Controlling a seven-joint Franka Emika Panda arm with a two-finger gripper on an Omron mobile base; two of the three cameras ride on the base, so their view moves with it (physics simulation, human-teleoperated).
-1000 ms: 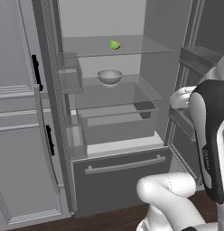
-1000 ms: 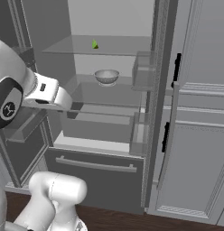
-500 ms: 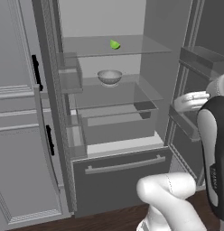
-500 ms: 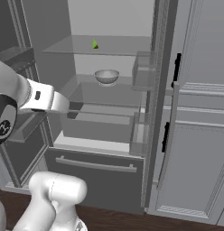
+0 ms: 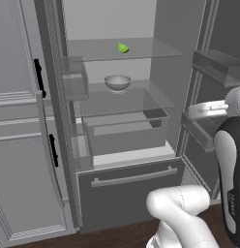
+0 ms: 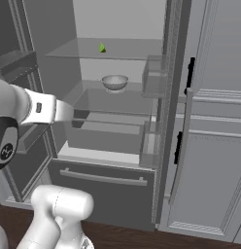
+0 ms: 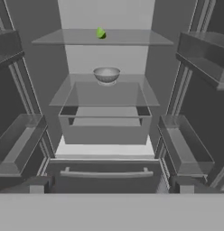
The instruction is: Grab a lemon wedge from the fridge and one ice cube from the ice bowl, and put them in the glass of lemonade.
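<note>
The fridge (image 5: 131, 193) (image 6: 103, 192) stands with both doors swung wide open. On its top glass shelf lies the lemon wedge (image 5: 123, 47) (image 6: 102, 47) (image 7: 100, 33), tiny and yellow-green. My gripper (image 7: 111, 187) is open and empty, out in front of the fridge and well short of the shelves, tilted down towards it from about the top shelf's height or above; the wedge is high above its line. My white forearm reaches in from the right of the left base view and from the left of the right base view. The glass of lemonade and the ice cube are out of view.
A small grey bowl (image 5: 117, 82) (image 6: 115, 81) (image 7: 106, 74) sits on the middle shelf under the wedge; its contents do not show. Below are a clear drawer (image 7: 105, 122) and the bottom freezer drawer (image 7: 105, 173). Door bins (image 7: 186, 149) flank both sides. Grey panelled cabinets (image 6: 210, 146) stand beside the fridge.
My hand has mainly turned at the wrist and has dipped slightly. The lemon wedge, bowl and doors have not moved.
</note>
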